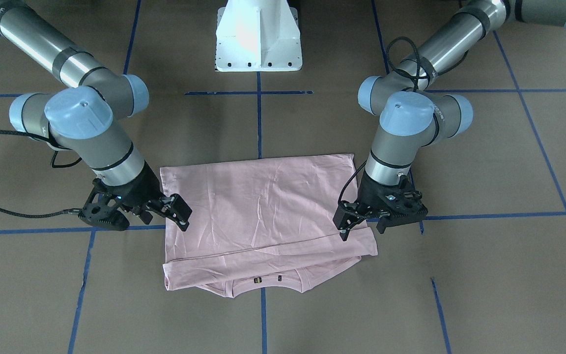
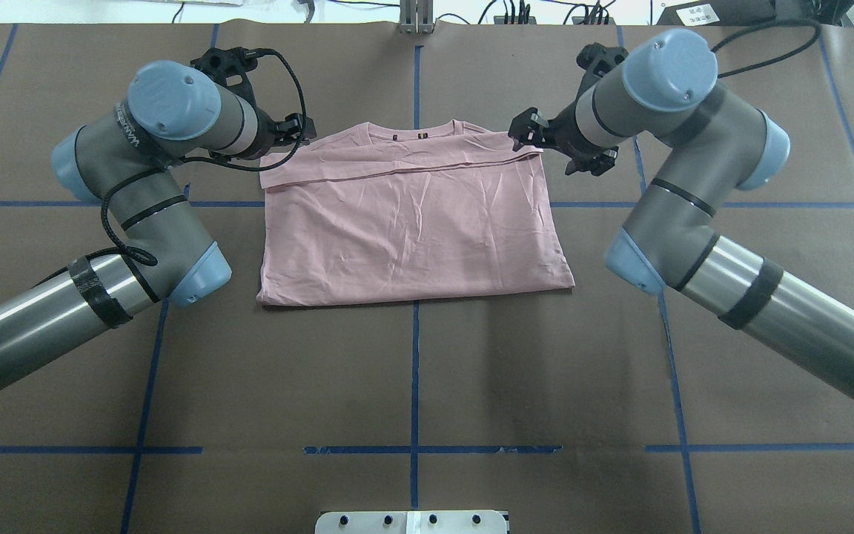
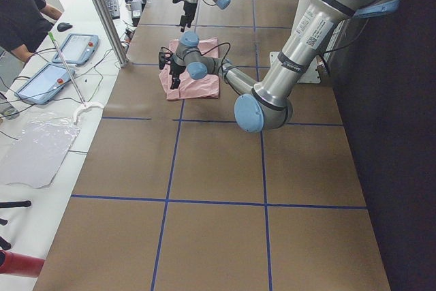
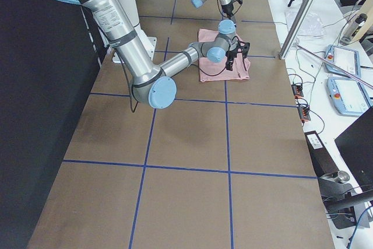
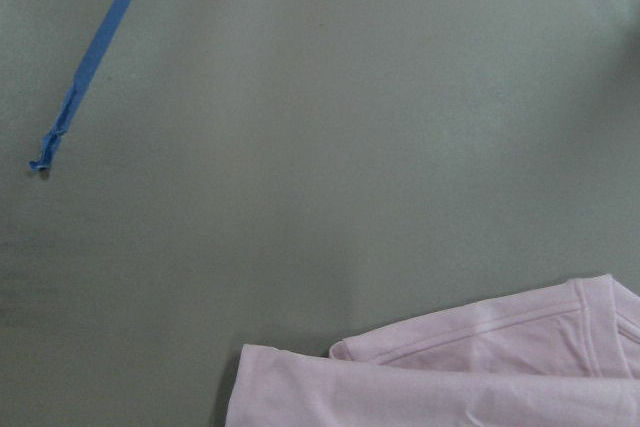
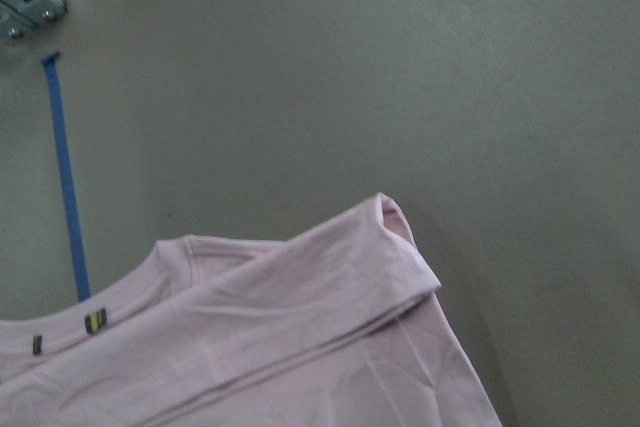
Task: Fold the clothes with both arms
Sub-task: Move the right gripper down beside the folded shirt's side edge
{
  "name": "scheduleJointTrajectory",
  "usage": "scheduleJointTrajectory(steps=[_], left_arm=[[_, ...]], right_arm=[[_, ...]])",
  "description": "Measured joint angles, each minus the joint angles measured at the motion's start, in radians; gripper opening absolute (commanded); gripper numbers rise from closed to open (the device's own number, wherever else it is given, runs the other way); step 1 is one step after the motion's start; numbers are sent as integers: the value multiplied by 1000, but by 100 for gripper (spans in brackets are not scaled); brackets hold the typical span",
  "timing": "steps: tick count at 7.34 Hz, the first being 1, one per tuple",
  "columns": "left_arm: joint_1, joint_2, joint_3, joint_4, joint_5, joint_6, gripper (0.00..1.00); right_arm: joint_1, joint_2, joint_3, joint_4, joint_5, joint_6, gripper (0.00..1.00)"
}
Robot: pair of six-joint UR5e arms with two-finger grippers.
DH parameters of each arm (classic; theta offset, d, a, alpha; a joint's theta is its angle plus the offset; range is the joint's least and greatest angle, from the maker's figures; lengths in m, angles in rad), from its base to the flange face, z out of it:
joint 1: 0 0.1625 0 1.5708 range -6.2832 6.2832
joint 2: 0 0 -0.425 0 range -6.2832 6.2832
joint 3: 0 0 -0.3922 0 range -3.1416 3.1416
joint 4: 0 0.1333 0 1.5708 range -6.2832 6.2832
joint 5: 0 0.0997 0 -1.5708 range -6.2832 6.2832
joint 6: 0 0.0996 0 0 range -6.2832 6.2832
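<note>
The pink T-shirt point(image 2: 412, 222) lies flat on the counter point(image 2: 323, 371) directly between the two sets of fingers. Its long axis runs from one set to the other, and it is doubled over so the hem edge stops just short of the collar point(image 2: 416, 132). The left fingers point(image 1: 343, 227) and right fingers point(image 1: 183, 216) both look released, spread over opposite ends of that hem edge with no cloth pinched. Each arm is equally near its own corner, but the right arm alone is moving off for the next grasp. Neither wrist view shows fingertips, so I cannot tell whether any tip touches fabric
</note>
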Motion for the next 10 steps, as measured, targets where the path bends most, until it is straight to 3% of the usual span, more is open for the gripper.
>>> scheduleJointTrajectory(steps=[1,3,5,8,9,10], left_arm=[[2,1,-8,0,-1,-1,100],[3,7,-29,2,-1,-1,100],[4,9,-38,2,-2,-1,100],[4,10,-43,2,-3,-2,100],[3,10,-46,2,-3,-2,100],[3,13,-49,2,-3,-2,100]], right_arm=[[-31,-79,91,-23,-2,1,100],[-98,-172,166,-46,-18,1,100],[-174,-184,167,-83,-66,1,100],[-200,-183,161,-115,-81,-3,98],[-202,-183,157,-116,-81,-7,94],[-203,-183,152,-116,-82,-11,70]])
